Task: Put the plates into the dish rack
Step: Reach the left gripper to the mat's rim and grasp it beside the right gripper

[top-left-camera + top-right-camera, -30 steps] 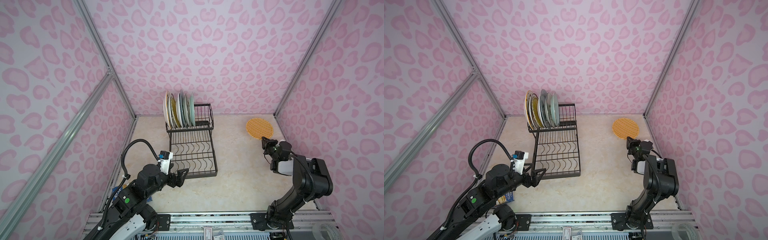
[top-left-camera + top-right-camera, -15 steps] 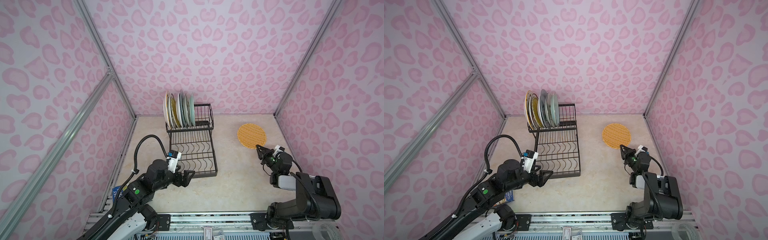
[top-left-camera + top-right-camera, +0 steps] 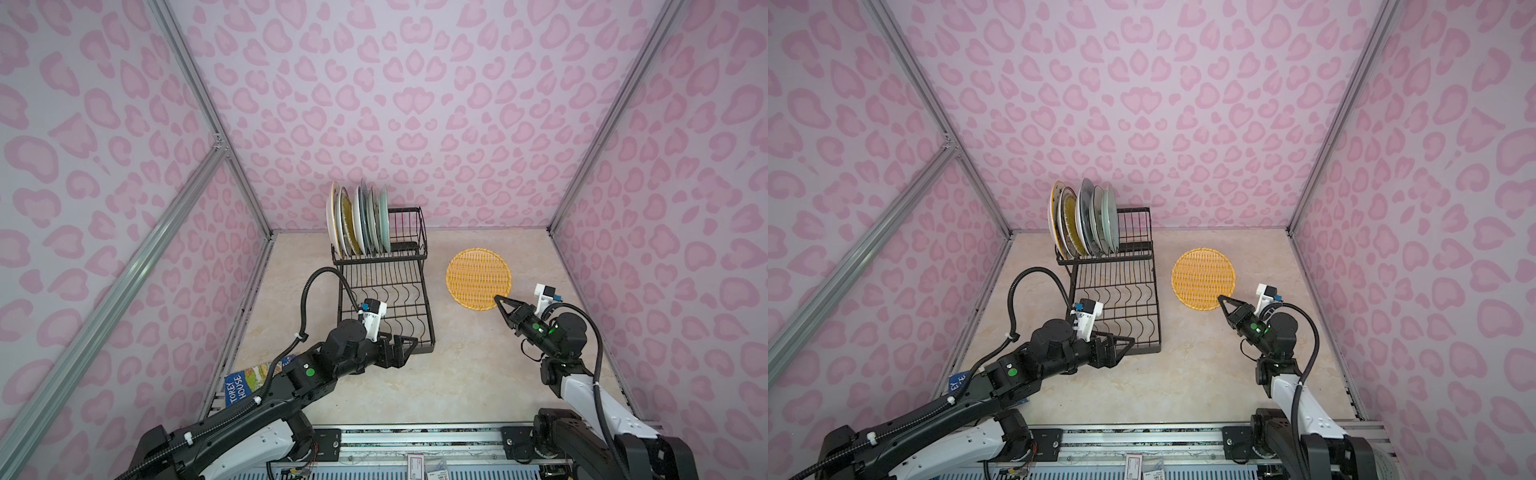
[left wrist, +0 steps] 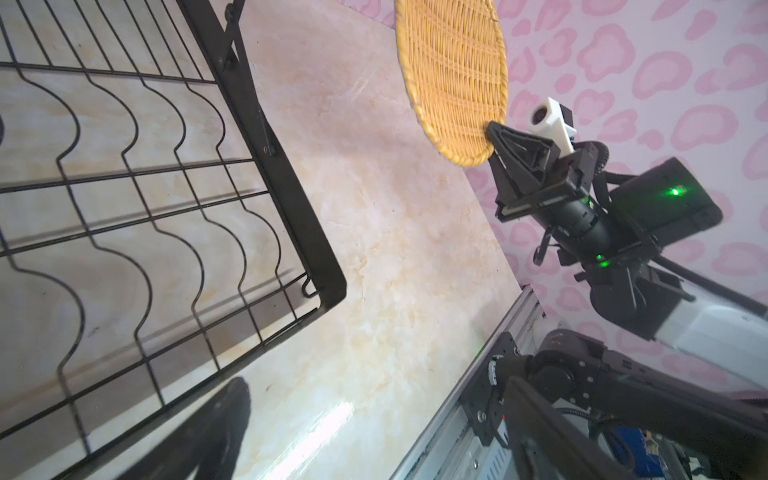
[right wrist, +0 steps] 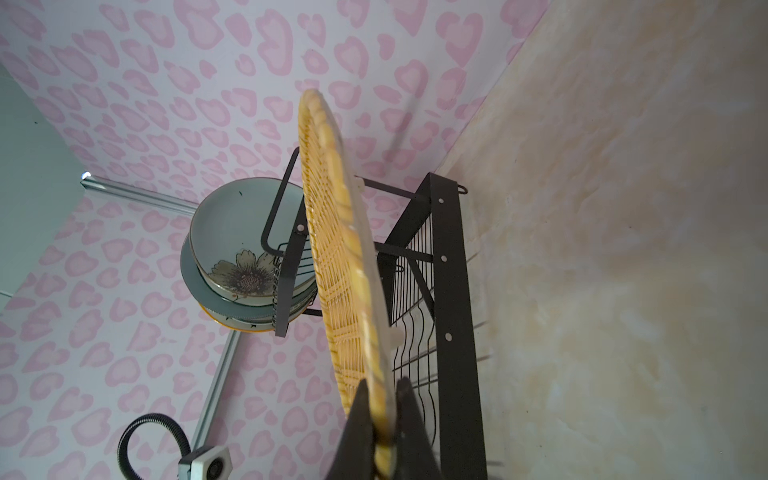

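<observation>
To the right of the dish rack, I have the right gripper clamped on the near rim of the orange woven plate, which hangs above the tabletop, well apart from the rack. My left gripper hovers by the lower tray's near corner, jaws spread wide, holding nothing. The other plates stand on edge in the raised tier.

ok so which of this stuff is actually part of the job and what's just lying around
Job:
- orange woven-look round plate, in the right gripper
- row of upright round plates
- black wire dish rack

Lying about:
- blue printed box
</observation>
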Controlling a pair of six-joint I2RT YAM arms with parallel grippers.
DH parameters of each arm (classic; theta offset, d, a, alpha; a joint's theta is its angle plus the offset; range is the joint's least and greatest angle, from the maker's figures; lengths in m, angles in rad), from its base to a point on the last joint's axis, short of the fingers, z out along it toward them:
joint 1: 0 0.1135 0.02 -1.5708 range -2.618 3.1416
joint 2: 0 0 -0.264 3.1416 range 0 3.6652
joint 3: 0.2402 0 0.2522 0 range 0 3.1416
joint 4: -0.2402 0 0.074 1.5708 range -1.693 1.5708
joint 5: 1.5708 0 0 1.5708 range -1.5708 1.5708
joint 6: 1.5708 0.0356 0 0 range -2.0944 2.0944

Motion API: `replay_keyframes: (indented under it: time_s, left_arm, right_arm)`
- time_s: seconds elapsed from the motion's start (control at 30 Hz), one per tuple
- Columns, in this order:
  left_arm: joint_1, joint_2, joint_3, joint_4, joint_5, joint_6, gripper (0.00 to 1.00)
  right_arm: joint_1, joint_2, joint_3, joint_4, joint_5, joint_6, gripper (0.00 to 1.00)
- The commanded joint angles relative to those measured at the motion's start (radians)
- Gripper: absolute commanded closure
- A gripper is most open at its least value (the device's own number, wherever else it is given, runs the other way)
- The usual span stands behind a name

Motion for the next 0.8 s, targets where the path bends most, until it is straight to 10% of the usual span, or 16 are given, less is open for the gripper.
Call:
replay_keyframes:
  time_s: [0.0, 0.77]
  left_arm:
    - [-0.037, 0.067, 0.012, 0.189, -0.052, -0.037, 0.05]
    - [-0.138, 0.470, 0.185, 0.591, -0.028, -0.151, 0.27]
  right_arm:
    - [0.016, -0.110, 0.005, -0.247, -0.008, -0.105, 1.00]
    - [0.031, -0.689, 0.006, -0.664, -0.059, 0.068, 1.00]
